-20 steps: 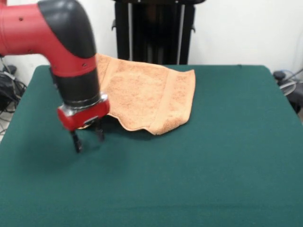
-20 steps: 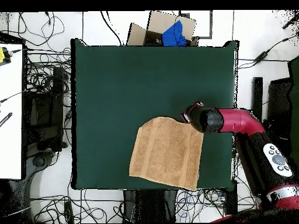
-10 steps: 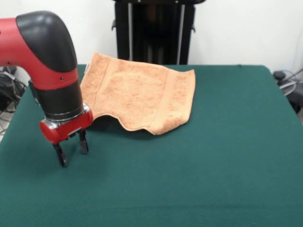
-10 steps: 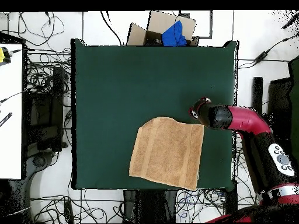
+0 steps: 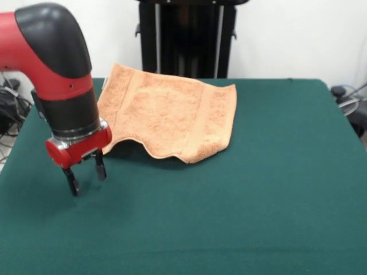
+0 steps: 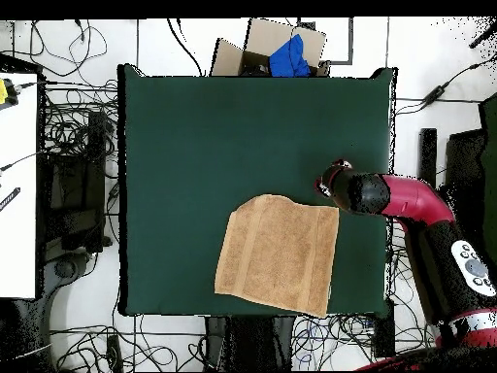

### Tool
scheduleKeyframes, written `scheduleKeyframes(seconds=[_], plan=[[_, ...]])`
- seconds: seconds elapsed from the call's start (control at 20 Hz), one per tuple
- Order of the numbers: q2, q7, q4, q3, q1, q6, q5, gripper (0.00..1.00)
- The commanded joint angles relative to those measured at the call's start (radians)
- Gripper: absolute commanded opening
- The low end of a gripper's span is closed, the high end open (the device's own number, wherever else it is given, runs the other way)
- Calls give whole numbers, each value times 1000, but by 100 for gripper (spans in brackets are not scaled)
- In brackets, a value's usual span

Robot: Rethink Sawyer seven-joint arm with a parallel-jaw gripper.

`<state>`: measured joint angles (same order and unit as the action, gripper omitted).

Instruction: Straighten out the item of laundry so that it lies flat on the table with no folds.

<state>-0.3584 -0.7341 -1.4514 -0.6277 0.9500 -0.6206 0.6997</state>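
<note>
The orange-tan towel (image 5: pixel 172 112) lies spread on the green table (image 5: pixel 258 189) at its far side, near the robot's pedestal. Its near edge is wavy and lifts off the cloth in a hump. In the overhead view the towel (image 6: pixel 277 253) sits by the table's bottom edge, roughly square. My gripper (image 5: pixel 86 175) hangs open and empty just above the table, in front of the towel's near left corner and apart from it. In the overhead view the gripper (image 6: pixel 332 180) is just past the towel's upper right corner.
A cardboard box with blue cloth (image 6: pixel 277 53) stands off the table's top edge in the overhead view. Cables cover the floor all round. The black pedestal (image 5: pixel 186 37) rises behind the towel.
The arm moved left, away from the towel, in the front view, uncovering its left corner, then rose slightly. The towel has not moved.
</note>
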Motion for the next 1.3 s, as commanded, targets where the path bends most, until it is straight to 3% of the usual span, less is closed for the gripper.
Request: scheduleKeyframes(seconds=[0.05, 0.3, 0.6, 0.85, 1.3], plan=[[-176, -166, -123, 67, -40, -127, -76, 100], [-341, -194, -177, 110, -67, -239, -170, 100], [-461, -204, -217, 165, -87, -338, -226, 100], [-494, -214, -288, 197, -92, -331, -244, 100], [-500, -289, -447, 254, -108, -206, -289, 100]])
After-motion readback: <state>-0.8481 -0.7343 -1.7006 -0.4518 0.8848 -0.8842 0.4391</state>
